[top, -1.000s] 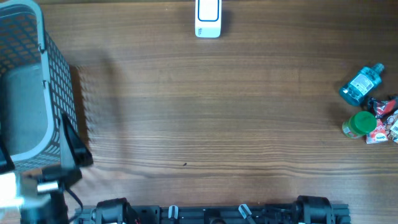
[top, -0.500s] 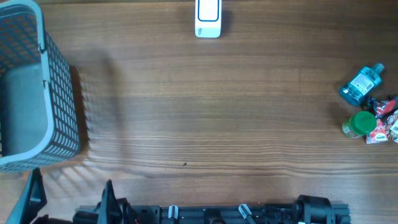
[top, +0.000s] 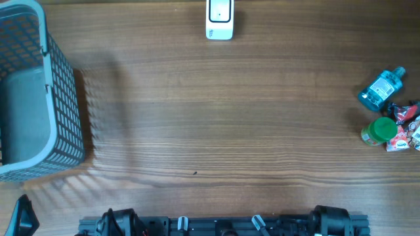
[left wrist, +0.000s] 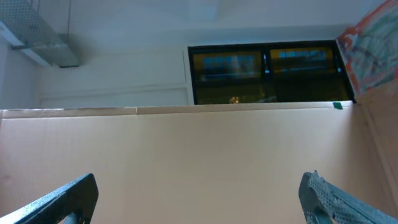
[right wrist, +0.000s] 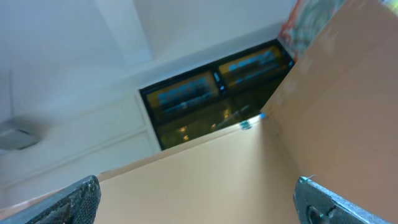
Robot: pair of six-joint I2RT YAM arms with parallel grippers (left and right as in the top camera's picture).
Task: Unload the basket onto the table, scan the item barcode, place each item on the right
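Wood table (top: 216, 118), scanner (top: 219, 19) at far edge; L gripper (left wrist: 198, 199) & R gripper (right wrist: 199, 204) spread wide, empty

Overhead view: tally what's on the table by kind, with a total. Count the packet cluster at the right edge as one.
Mesh basket: 1
Scanner: 1
Blue bottle: 1
Green-capped jar: 1
Red-and-white packet cluster: 1 (cut off by the frame edge, so single packets can't be counted)
Total: 5

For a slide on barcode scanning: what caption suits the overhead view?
Wooden table: white scanner at far edge, grey basket left, blue bottle and green-lidded jar right.
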